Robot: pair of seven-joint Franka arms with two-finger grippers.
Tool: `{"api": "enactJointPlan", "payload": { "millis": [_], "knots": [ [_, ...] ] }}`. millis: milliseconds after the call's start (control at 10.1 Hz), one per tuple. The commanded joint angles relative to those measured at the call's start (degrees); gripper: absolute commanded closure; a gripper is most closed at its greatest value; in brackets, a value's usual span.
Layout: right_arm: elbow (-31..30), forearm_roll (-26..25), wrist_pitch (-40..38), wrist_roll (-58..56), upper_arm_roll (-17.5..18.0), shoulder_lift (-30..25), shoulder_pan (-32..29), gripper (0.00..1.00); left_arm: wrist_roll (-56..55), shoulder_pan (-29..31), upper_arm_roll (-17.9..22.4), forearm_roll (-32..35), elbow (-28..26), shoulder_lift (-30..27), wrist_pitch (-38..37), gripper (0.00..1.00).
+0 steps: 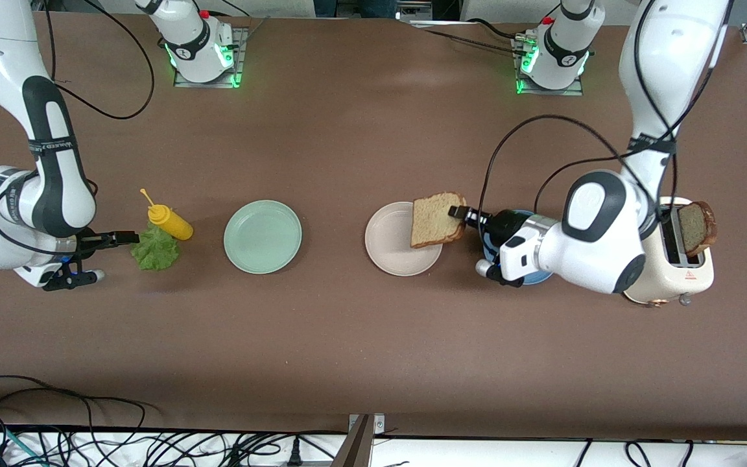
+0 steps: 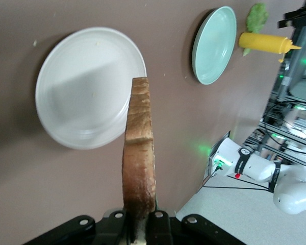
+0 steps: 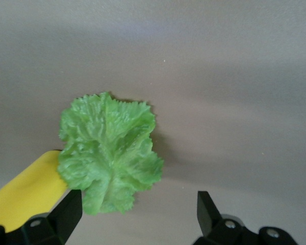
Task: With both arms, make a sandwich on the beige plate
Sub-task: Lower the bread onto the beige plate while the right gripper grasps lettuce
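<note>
Brown-crusted wholemeal bread slice (image 1: pixel 437 219) hangs pinched by its edge in the left gripper (image 1: pixel 459 213), over the three-o'clock rim of the round beige plate (image 1: pixel 391 245) in the front view. It needs lowering flat toward nine o'clock. The right gripper (image 1: pixel 128 237), jaws spread, moves beside the ruffled green lettuce leaf (image 3: pixel 108 151).

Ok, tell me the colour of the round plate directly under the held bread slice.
Pale beige, almost off-white: the round beige plate shows best in the left wrist view.
</note>
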Motion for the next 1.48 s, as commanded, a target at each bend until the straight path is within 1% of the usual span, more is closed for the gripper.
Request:
{"api": "enactJointPlan", "payload": {
  "millis": [0, 396, 495, 594, 693, 792, 891, 990, 1188, 1286, 1385],
  "knots": [
    [-2.2, 1.3, 3.5, -3.3, 0.4, 0.2, -0.4, 0.00, 9.7, 0.4, -0.1, -5.5, 2.0, 6.2, 0.3, 1.00],
    [-2.2, 1.4, 6.3, -3.3, 0.7, 2.0, -0.4, 0.00, 15.1, -0.3, -0.2, -5.9, 1.2, 10.5, 8.0, 1.00],
    [-2.2, 1.4, 7.0, -3.3, 1.1, 2.0, -0.5, 0.00, 16.5, -0.9, -0.3, -5.9, 1.1, 11.5, 8.9, 1.00],
    [-2.1, 1.4, 8.1, -3.3, 1.6, 2.1, -0.5, 0.00, 18.9, -1.6, -0.3, -6.7, 0.1, 12.0, 9.0, 1.00],
    [-2.1, 1.4, 8.6, -3.3, 1.6, 2.6, -0.4, 0.00, 21.7, -1.2, -0.3, -9.9, -1.8, 11.8, 8.9, 1.00],
    [-2.2, 1.6, 8.5, -3.2, 1.6, 2.8, -0.5, 0.00, 23.3, -0.8, -0.3, -11.2, -2.4, 11.6, 8.3, 1.00],
    [-2.2, 3.8, 8.3, -3.4, 1.6, 2.9, -0.6, 0.00, 23.4, -0.8, -0.3, -11.3, -2.6, 11.6, 8.2, 0.99],
    [-2.2, 5.2, 8.3, -3.4, 1.6, 3.9, -0.6, 0.00, 23.5, -1.0, -0.3, -11.3, -2.9, 11.6, 8.3, 0.94],
    [-2.1, 5.3, 8.0, -3.4, 1.6, 3.9, -0.6, 0.00, 24.6, -1.3, -0.2, -11.1, -3.0, 12.0, 8.7, 0.00],
    [-2.1, 5.3, 8.2, -3.4, 1.6, 3.9, -0.6, 0.13, 24.6, -1.1, -0.2, -10.8, -3.4, 11.8, 8.7, 0.00],
    [-2.1, 5.3, 8.2, -4.2, 1.6, 3.9, -0.7, 0.43, 24.6, -1.0, -0.2, -10.4, -3.4, 11.6, 8.6, 0.00]
  ]
}}
